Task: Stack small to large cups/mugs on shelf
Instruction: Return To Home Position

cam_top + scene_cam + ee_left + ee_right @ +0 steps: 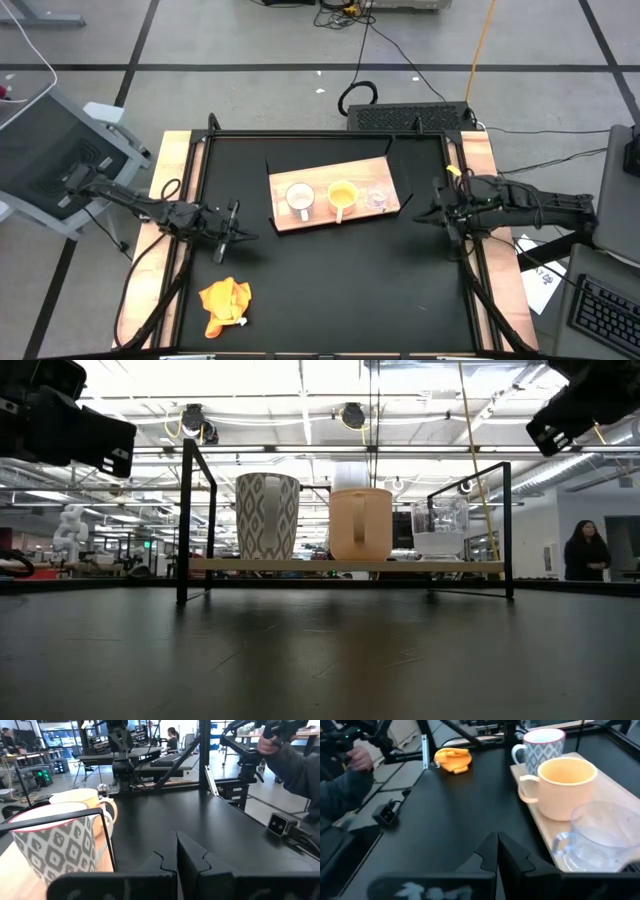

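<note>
Light-brown wooden shelf (320, 178) at mid-table. Left gripper (232, 232) is off the shelf's left end and right gripper (440, 213) off its right end, each with fingers pressed together and empty. Upright in a row on the shelf: grey-patterned white mug (299, 199), yellow mug (342, 194), clear glass mug (378, 197).

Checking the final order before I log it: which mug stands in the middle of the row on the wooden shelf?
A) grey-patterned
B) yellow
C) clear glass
B: the yellow mug stands on the shelf between the grey-patterned mug and the clear glass mug.
</note>
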